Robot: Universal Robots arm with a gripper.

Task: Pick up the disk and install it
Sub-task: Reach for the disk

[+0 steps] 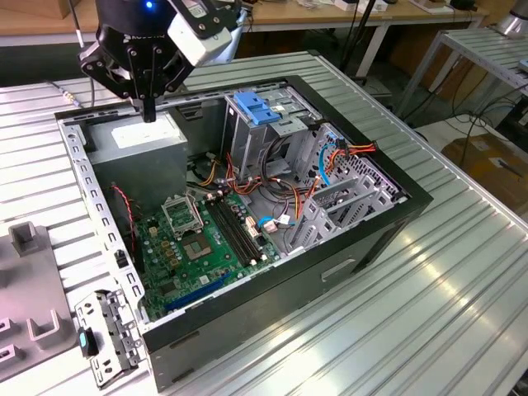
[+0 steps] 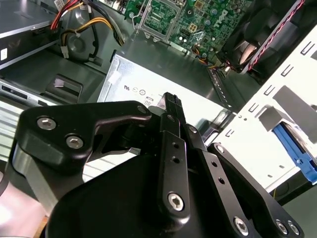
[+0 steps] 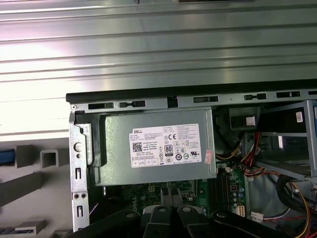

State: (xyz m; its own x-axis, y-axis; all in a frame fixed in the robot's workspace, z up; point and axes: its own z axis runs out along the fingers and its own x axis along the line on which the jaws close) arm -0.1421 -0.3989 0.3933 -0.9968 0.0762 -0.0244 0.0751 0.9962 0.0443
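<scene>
Ribbed metal tabletop (image 1: 462, 289), open computer case (image 1: 272, 309): my tool (image 1: 148, 114), pinched narrow on nothing, hangs above the power-supply box (image 1: 136, 136), the disk (image 2: 297, 153), I judge, being the blue-railed piece lying outside the wall beside that box.

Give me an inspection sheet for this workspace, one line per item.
Surface: ribbed metal table carrying an open computer case.
Job's things: a blue-railed disk outside the case wall.
Clutter: grey fixture and a metal bracket lie at the exterior view's left of the case.
Grippers: the hand hangs shut and empty over the power supply.
Cables: red, orange and yellow wires run loose inside the case between the motherboard and the drive cage.
Surroundings: a second metal table and a cardboard box stand beyond.
</scene>
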